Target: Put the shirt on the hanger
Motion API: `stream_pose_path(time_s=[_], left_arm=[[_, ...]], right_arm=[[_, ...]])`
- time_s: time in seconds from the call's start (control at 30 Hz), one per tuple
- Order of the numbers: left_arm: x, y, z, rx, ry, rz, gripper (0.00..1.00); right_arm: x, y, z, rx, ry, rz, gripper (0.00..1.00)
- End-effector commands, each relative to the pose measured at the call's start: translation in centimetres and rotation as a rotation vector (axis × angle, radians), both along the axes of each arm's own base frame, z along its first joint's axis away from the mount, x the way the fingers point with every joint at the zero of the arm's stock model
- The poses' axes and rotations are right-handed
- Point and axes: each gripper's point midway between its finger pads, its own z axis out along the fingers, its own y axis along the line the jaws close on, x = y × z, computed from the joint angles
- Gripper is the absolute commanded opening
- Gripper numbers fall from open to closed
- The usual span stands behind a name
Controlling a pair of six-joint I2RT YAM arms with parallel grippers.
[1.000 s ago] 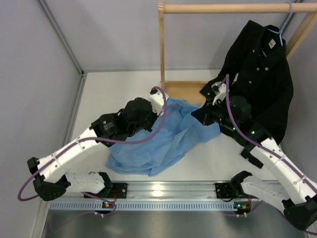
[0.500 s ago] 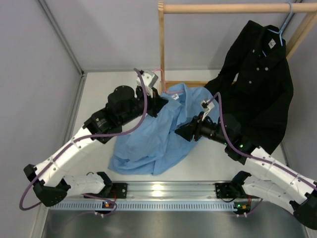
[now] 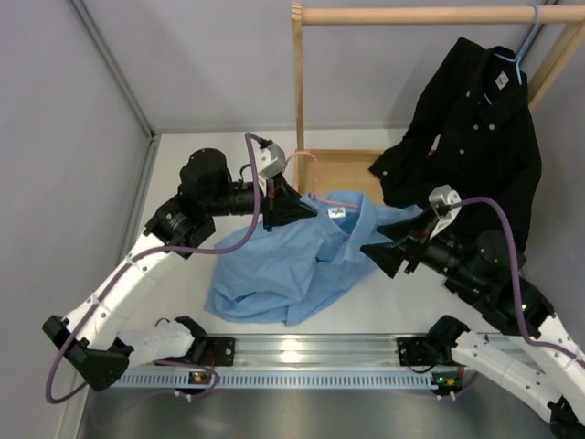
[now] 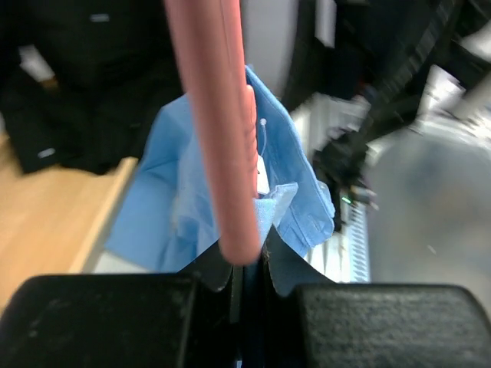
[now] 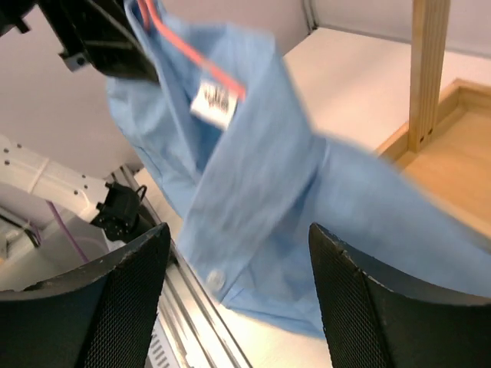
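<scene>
Tabletop (image 3: 243,250): plain white and matte. It runs from the arms' bases at the near edge out to the far wall.
Room: we've got flat grey walls (image 3: 210,64) on the left and far sides, meeting at the far-left corner. A thin metal strip (image 3: 114,73) runs down that corner.
Near edge: a silver rail (image 3: 302,352) runs across it, and both arm bases sit on it.
Rack (image 3: 298,91): light wood at the far right, with an upright post, a top bar and a shallow wooden base (image 3: 343,169) resting on the tabletop.
Black shirt (image 3: 475,137): it hangs from the top bar on a pale blue hanger (image 3: 527,38), far right, drooping toward the rack base.
Shirt (image 3: 274,265): light blue, mostly crumpled on the tabletop in the middle between the two arms. Its collar end is lifted off the surface, with a white label (image 3: 338,212) showing inside the collar.
Hanger (image 4: 222,138): pink wire, up in the air at the far middle. It runs into the shirt's collar.
Left end effector (image 3: 288,206): pinched narrow on the hanger's wire, right by the collar.
Right end effector (image 3: 382,256): fingers spread wide with nothing gripped, just right of the shirt and pointing at it.
</scene>
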Motion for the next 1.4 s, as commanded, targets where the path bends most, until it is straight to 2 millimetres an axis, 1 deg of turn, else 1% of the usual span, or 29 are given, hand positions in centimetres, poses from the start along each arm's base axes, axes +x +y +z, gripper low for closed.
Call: stream_pose_path(time_s=[0.0, 0.07, 0.1, 0.13, 0.17, 0.2, 0.27, 0.3, 0.37, 0.4, 0.43, 0.5, 0.53, 0.57, 0.6, 0.7, 0.73, 0.83, 0.87, 0.93, 0.97, 1.0, 1.03, 1.07, 1.1, 1.17, 1.2, 1.27, 1.37], left_arm=[[-6.2, -0.1, 2.0, -0.082, -0.134, -0.396, 0.00], [-7.0, -0.1, 1.7, -0.081, -0.117, -0.462, 0.00], [-7.5, -0.1, 1.5, -0.081, -0.107, -0.491, 0.00], [-7.7, -0.1, 1.2, -0.079, -0.095, -0.515, 0.00], [-7.6, -0.2, 1.1, -0.077, -0.090, -0.515, 0.00], [-7.6, -0.3, 0.9, -0.074, -0.084, -0.515, 0.00], [-7.5, -0.5, 0.5, -0.069, -0.071, -0.523, 0.00], [-7.3, -0.6, 0.3, -0.066, -0.067, -0.514, 0.00], [-5.3, -1.2, 0.1, -0.052, -0.065, -0.390, 0.00], [-4.3, -1.3, 0.1, -0.047, -0.064, -0.320, 0.00], [-1.6, -1.4, 0.2, -0.038, -0.072, -0.155, 0.00], [0.8, -1.1, 0.3, -0.033, -0.055, 0.002, 0.00], [2.2, -0.8, 0.3, -0.029, -0.057, 0.083, 0.00], [2.5, -0.7, 0.5, -0.031, -0.053, 0.102, 0.00], [2.5, -0.7, 0.5, -0.033, -0.051, 0.107, 0.00], [2.8, -0.5, 1.0, -0.047, -0.029, 0.138, 0.00], [2.7, -0.5, 1.2, -0.050, -0.029, 0.131, 0.00], [0.3, -1.2, 1.2, -0.048, 0.001, -0.015, 0.00], [-0.5, -1.5, 1.1, -0.045, 0.014, -0.076, 0.00], [-3.1, -1.9, 0.8, -0.043, 0.048, -0.261, 0.00], [-4.2, -1.9, 0.6, -0.042, 0.059, -0.331, 0.00], [-6.0, -1.7, 0.4, -0.041, 0.074, -0.447, 0.00], [-6.5, -1.8, 0.1, -0.039, 0.078, -0.491, 0.00], [-6.8, -1.8, -0.1, -0.038, 0.072, -0.514, 0.00], [-7.2, -1.8, -0.4, -0.035, 0.074, -0.530, 0.00], [-7.9, -1.9, -0.6, -0.035, 0.074, -0.568, 0.00], [-8.0, -1.9, -0.6, -0.035, 0.076, -0.581, 0.00], [-8.3, -2.0, -0.7, -0.034, 0.080, -0.600, 0.00], [-8.1, -2.2, -0.8, -0.031, 0.084, -0.594, 0.00]], right_arm=[[-0.3, 1.1, 1.5, -0.140, -0.064, 0.107, 0.69], [-1.2, 2.8, 2.4, -0.151, -0.087, 0.233, 0.68], [-1.4, 3.0, 4.0, -0.149, -0.148, 0.263, 0.68], [-1.9, 3.5, 4.5, -0.149, -0.166, 0.309, 0.66], [-1.5, 4.0, 4.7, -0.161, -0.174, 0.322, 0.65], [-1.4, 3.9, 6.0, -0.154, -0.209, 0.318, 0.65], [-1.0, 4.3, 7.3, -0.156, -0.239, 0.323, 0.65], [-1.0, 4.4, 7.6, -0.155, -0.243, 0.324, 0.63], [-0.9, 4.4, 8.3, -0.150, -0.249, 0.321, 0.62], [-1.0, 4.3, 8.2, -0.148, -0.244, 0.322, 0.60], [-1.3, 4.0, 8.4, -0.142, -0.250, 0.313, 0.60], [-0.9, 3.5, 7.1, -0.146, -0.212, 0.269, 0.61], [-1.2, 2.9, 7.1, -0.133, -0.209, 0.250, 0.62], [-1.0, 2.7, 5.9, -0.145, -0.186, 0.229, 0.63], [-0.5, 2.2, 5.4, -0.152, -0.176, 0.184, 0.64], [-0.4, 0.9, 4.3, -0.157, -0.153, 0.119, 0.66], [-0.6, 0.5, 4.5, -0.149, -0.162, 0.111, 0.67], [-0.6, 0.6, 5.5, -0.150, -0.194, 0.117, 0.71], [-0.8, 0.6, 6.9, -0.137, -0.221, 0.125, 0.71], [-0.5, 1.4, 7.8, -0.147, -0.242, 0.154, 0.72], [-0.7, 1.5, 9.3, -0.135, -0.270, 0.168, 0.72], [-0.9, 2.0, 9.9, -0.132, -0.280, 0.196, 0.72], [-0.3, 2.8, 9.7, -0.149, -0.274, 0.218, 0.72], [-0.5, 3.1, 10.8, -0.141, -0.296, 0.240, 0.72], [-1.2, 3.8, 10.9, -0.139, -0.307, 0.307, 0.71], [-1.2, 4.8, 11.0, -0.152, -0.328, 0.368, 0.70], [-1.7, 5.2, 11.0, -0.148, -0.334, 0.407, 0.69], [-1.6, 5.8, 11.1, -0.142, -0.338, 0.428, 0.69], [-2.5, 6.5, 11.4, -0.102, -0.369, 0.502, 0.66]])
